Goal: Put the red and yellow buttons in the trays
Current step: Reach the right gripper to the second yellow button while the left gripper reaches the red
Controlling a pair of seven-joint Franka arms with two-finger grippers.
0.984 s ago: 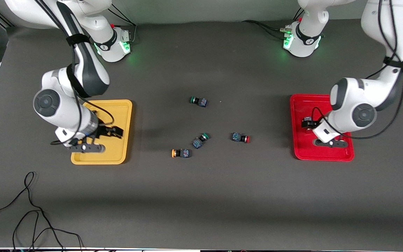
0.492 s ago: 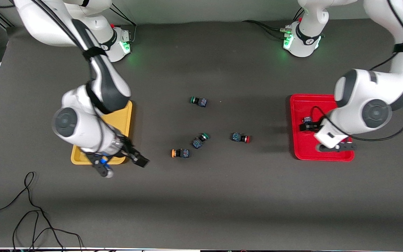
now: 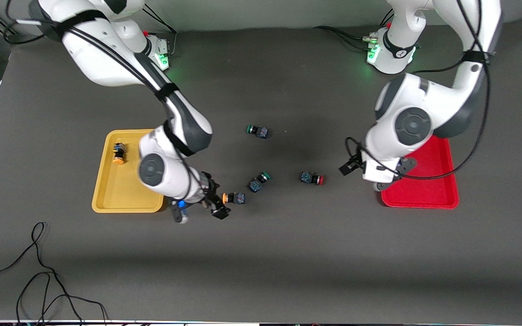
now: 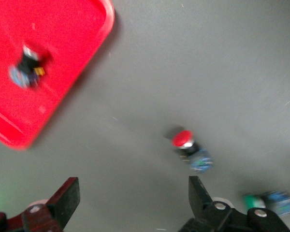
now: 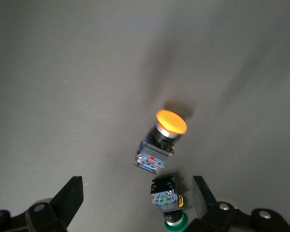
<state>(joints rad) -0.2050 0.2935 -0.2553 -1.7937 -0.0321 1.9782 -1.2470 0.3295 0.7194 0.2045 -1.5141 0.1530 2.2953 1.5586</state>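
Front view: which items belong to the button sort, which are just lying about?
Job:
yellow tray, holding one yellow button
red tray, holding one button
loose yellow button, by open right gripper
loose red button, near open left gripper

Lying about:
two green buttons
floor cable

- Dark grey matte table (image 3: 261, 271) fills the view; soft shadow band near its lower edge
- Loose black cable (image 3: 39, 276) curls at one corner; pale wall strip (image 3: 261, 13) up top
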